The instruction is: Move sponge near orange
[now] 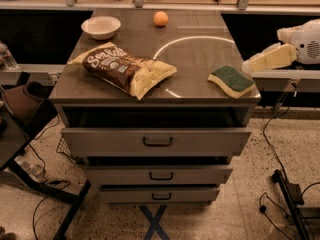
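The sponge point(231, 80), pale yellow foam with a dark green top, lies flat near the right front corner of the grey cabinet top point(200, 59). The orange point(161, 18) sits at the far middle of the top, well apart from the sponge. My gripper point(248, 66), pale cream with a white arm behind it, reaches in from the right edge of the view. Its tip is just right of and slightly beyond the sponge, well above the level of the top, not touching it.
A yellow-brown chip bag point(125, 70) lies on the left front of the top. A white bowl point(101, 27) stands at the far left corner. Three drawers point(157, 141) sit below, slightly pulled out. Cables and a stand are on the floor at right.
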Motion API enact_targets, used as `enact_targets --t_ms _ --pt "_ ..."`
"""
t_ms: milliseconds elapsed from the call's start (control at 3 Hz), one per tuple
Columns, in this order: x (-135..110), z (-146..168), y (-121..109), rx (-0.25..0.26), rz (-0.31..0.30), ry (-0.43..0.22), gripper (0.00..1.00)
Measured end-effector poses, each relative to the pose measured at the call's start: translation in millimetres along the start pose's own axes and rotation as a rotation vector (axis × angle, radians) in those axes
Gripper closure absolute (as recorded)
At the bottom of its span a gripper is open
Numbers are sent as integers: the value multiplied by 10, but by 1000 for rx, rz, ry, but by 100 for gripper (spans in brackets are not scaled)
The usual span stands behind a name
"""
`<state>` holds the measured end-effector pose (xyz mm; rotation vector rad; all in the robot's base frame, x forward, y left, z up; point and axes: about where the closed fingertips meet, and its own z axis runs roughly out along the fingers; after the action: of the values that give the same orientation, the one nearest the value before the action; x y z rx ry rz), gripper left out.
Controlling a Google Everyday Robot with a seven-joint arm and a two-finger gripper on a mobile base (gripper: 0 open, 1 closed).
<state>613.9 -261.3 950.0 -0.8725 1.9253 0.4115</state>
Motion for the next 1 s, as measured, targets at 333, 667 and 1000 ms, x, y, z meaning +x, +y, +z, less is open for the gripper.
enact_targets --t_ms 333,667,1000 --pt "104 30 -33 -21 3 -10 0" --pt "238 40 -49 -55 -26 -23 0" --pt "344 51 -58 -75 -56 -36 0"
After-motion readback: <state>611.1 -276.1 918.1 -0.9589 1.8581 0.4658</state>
